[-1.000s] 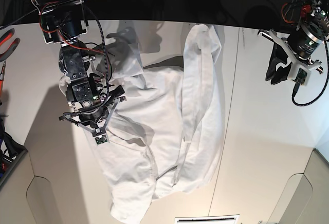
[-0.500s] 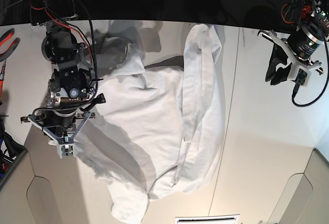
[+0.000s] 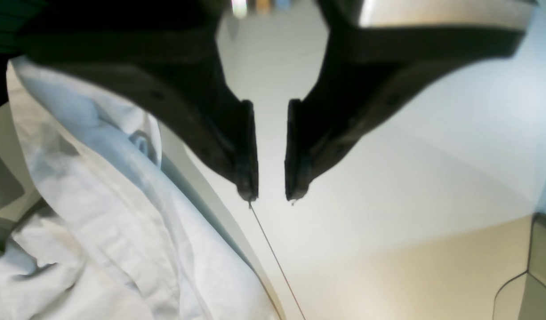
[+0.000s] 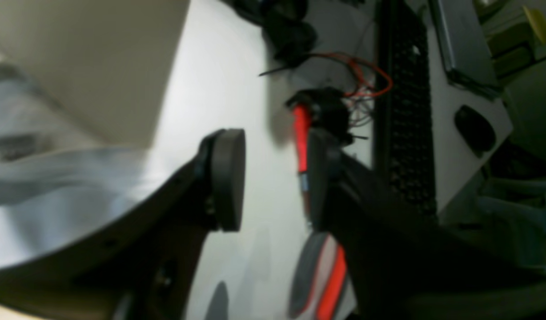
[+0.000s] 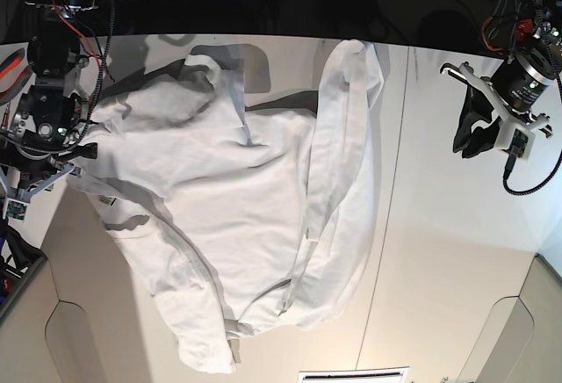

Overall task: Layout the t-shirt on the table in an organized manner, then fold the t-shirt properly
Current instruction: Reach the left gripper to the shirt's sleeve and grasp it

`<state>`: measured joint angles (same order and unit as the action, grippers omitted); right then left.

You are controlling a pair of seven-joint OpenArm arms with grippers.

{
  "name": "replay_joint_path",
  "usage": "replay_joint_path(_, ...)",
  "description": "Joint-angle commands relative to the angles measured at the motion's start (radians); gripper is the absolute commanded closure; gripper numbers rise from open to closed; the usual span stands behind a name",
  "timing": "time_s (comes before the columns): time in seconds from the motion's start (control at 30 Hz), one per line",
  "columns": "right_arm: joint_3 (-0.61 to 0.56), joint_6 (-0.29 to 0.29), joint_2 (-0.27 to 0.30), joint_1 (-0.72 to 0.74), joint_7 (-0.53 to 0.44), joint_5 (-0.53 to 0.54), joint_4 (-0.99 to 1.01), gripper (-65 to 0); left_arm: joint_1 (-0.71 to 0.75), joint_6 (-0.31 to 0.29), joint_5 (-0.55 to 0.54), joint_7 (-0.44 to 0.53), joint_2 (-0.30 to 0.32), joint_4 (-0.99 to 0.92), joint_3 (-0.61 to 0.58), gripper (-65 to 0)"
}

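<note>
Sprawling t-shirt (image 5: 237, 190) — white, wrinkled, partly folded

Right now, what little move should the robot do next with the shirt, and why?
Probably bring the open right gripper back over the t-shirt and smooth one wrinkled edge outward. The cloth looks bunched and creased, with a long folded strip on one side, so it doesn't seem flat enough to fold neatly, and neither gripper holds it.
</note>
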<state>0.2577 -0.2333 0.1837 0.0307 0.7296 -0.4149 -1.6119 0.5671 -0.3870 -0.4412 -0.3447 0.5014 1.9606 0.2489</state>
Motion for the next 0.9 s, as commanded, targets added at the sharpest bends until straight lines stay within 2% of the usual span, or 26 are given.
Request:
replay_joint_path(0.0, 0.014, 0.003, 0.03, 0.019, -0.022, 0.004, -0.018, -19.6, -0.002, 0.0, -0.012, 0.018, 0.014, 0.013, 0.008, -14.7)
replay_joint_path(0.07, 0.021, 0.007, 0.051, 0.027, -0.018, 0.064, -0.019, -15.0, -0.002, -0.001, -0.012, 0.018, 0.014, 0.013, 0.008, -14.7)
replay_joint_path(0.13, 0.021, 0.06, 0.056, 0.029, -0.015, 0.16, -0.03, -9.1, -0.002, -0.004, -0.012, 0.019, 0.014, 0.013, 0.008, -14.7)
replay_joint_path(0.2, 0.019, 0.155, 0.043, 0.029, -0.014, 0.303, -0.048, -4.5, -0.005, -0.042, -0.012, 0.021, 0.014, 0.013, 0.008, -14.7)
replay_joint_path(0.33, 0.004, 0.404, -0.021, 0.027, -0.014, 0.58, -0.058, -1.0, -0.014, -0.109, -0.012, 0.034, 0.014, 0.013, 0.007, -14.7)
replay_joint_path(0.4, -0.015, 0.513, -0.067, 0.027, -0.005, 0.67, -0.058, -1.0, -0.025, -0.111, -0.011, 0.034, 0.014, 0.013, 0.007, -15.1)
replay_joint_path(0.47, -0.048, 0.586, -0.103, 0.027, 0.029, 0.718, -0.058, -1.0, -0.032, -0.112, -0.012, 0.032, 0.014, 0.013, 0.007, -18.4)
replay_joint_path(0.57, -0.105, 0.6, -0.134, 0.027, 0.053, 0.701, -0.049, -1.0, -0.032, -0.111, -0.012, 0.014, 0.014, 0.013, 0.0, -27.4)
replay_joint_path(0.63, -0.14, 0.596, -0.134, 0.027, 0.037, 0.647, -0.033, -1.1, -0.032, -0.11, -0.012, 0.0, 0.014, 0.013, -0.021, -27.8)
replay_joint_path(0.73, -0.164, 0.592, -0.134, 0.027, 0.001, 0.544, 0.004, -1.1, -0.04, -0.047, -0.009, 0.0, 0.014, -0.004, -0.084, -27.7)
replay_joint_path(0.87, -0.166, 0.497, -0.133, 0.027, -0.005, 0.484, 0.093, -1.0, -0.094, 0.012, 0.019, -0.027, 0.013, -0.071, -0.196, -27.7)
